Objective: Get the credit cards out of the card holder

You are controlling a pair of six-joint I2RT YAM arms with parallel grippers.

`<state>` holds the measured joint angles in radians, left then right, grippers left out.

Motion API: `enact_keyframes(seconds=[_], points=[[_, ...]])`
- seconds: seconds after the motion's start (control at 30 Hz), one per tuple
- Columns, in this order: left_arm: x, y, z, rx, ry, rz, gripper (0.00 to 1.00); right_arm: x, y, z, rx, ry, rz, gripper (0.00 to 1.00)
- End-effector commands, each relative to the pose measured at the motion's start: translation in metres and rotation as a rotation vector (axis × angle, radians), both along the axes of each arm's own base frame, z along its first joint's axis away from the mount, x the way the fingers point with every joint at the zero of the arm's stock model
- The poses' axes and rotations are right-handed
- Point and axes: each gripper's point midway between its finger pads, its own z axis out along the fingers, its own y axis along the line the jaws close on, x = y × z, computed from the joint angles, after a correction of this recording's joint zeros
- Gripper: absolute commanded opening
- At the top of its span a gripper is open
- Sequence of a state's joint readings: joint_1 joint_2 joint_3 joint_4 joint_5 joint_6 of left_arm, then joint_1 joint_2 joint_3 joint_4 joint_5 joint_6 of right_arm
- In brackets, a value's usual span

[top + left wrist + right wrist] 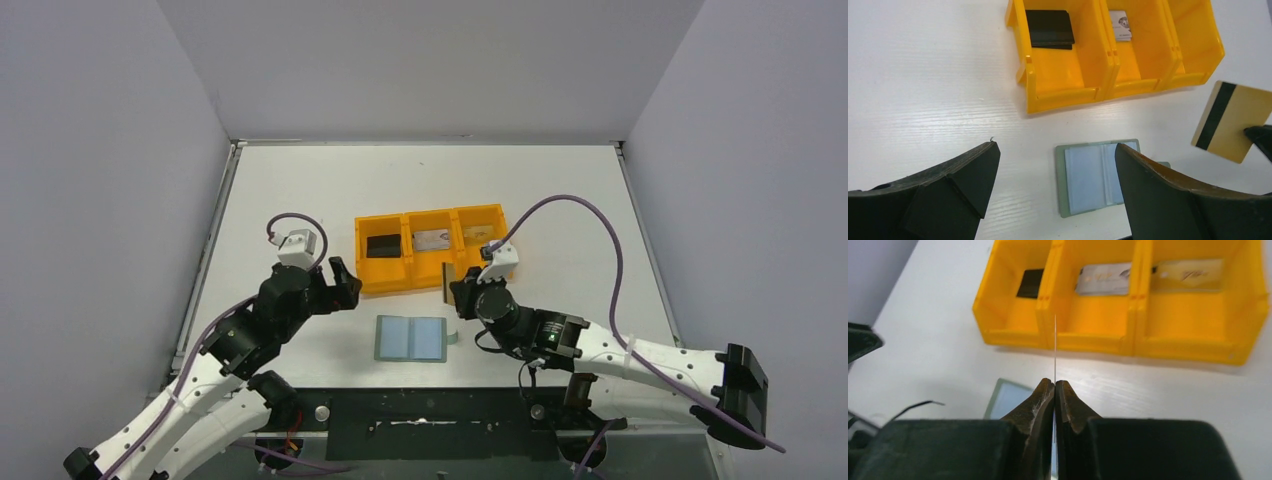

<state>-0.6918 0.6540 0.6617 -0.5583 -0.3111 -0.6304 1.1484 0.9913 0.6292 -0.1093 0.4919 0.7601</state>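
Note:
The card holder [411,338] lies open flat on the table, pale blue inside up; it also shows in the left wrist view [1098,175] and the right wrist view [1008,397]. My right gripper [455,290] [1054,382] is shut on a tan-brown card with a black stripe [1233,120], held upright above the table just right of the holder and seen edge-on in the right wrist view [1055,350]. A black card [381,245] [1049,34] lies in the orange tray's left compartment, a silvery grey card [433,240] [1104,279] in the middle one. My left gripper [345,283] [1056,146] is open and empty, left of the holder.
The orange three-compartment tray [385,280] [1063,97] stands just behind the holder. A pale gold card [1188,274] lies in its right compartment. Grey walls enclose the white table on three sides.

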Motion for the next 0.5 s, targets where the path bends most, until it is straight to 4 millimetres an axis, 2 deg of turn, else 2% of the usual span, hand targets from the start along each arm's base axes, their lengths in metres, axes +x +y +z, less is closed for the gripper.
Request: enact_keyframes(seconds=[0.0, 0.1, 0.17, 0.33, 0.47], points=[[0.002, 0.015, 0.019, 0.027, -0.103, 0.023, 0.87, 0.040, -0.067, 0.043, -0.292, -0.221, -0.204, 0.01], [0.001, 0.018, 0.021, 0.014, -0.133, 0.030, 0.88, 0.060, -0.090, 0.049, -0.378, -0.196, -0.229, 0.01], [0.001, 0.020, 0.022, 0.013, -0.143, 0.035, 0.88, 0.073, -0.098, 0.049, -0.374, -0.163, -0.226, 0.00], [0.003, 0.019, 0.020, 0.026, -0.138, 0.030, 0.88, 0.097, -0.094, 0.037, -0.296, -0.091, -0.159, 0.00], [0.003, 0.017, 0.016, 0.039, -0.114, 0.019, 0.88, 0.114, -0.086, 0.014, -0.291, 0.030, -0.117, 0.00]])
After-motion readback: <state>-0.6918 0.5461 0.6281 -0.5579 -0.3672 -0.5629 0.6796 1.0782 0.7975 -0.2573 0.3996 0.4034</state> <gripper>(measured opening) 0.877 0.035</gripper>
